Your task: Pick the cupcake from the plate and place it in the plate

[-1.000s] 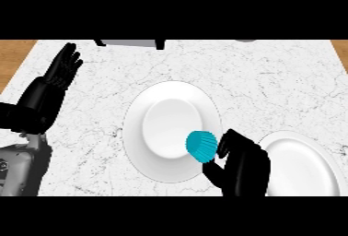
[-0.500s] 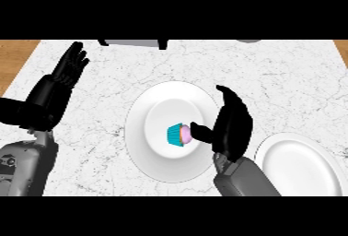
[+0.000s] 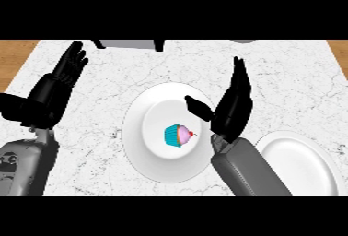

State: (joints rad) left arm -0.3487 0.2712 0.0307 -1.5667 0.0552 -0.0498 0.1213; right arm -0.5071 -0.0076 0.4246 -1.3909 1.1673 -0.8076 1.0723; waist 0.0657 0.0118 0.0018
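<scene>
Marble counter [image 3: 292,83]: white with grey veining, lying under both plates; wood is showing at the far corners.
Writing: no brand, label or lettering is readable on anything.
Cupcake [image 3: 180,135]: teal wrapper, pink frosting and a red cherry; it is lying on its side near the middle of the centre plate [image 3: 146,138], touched by neither hand.
Change: half a second ago the right hand was opening with its thumb still by the cupcake; it is now standing apart from it, and a second ago the cupcake was being carried at that plate's right edge.
Right hand [image 3: 231,108]: opened out with straight fingers pointing away from the robot, thumb reaching left over the centre plate, holding nothing.
Second plate [image 3: 299,163]: sitting at the lower right, partly behind the right forearm.
Left hand [image 3: 51,92]: resting open near the left edge, fingers up, holding nothing.
</scene>
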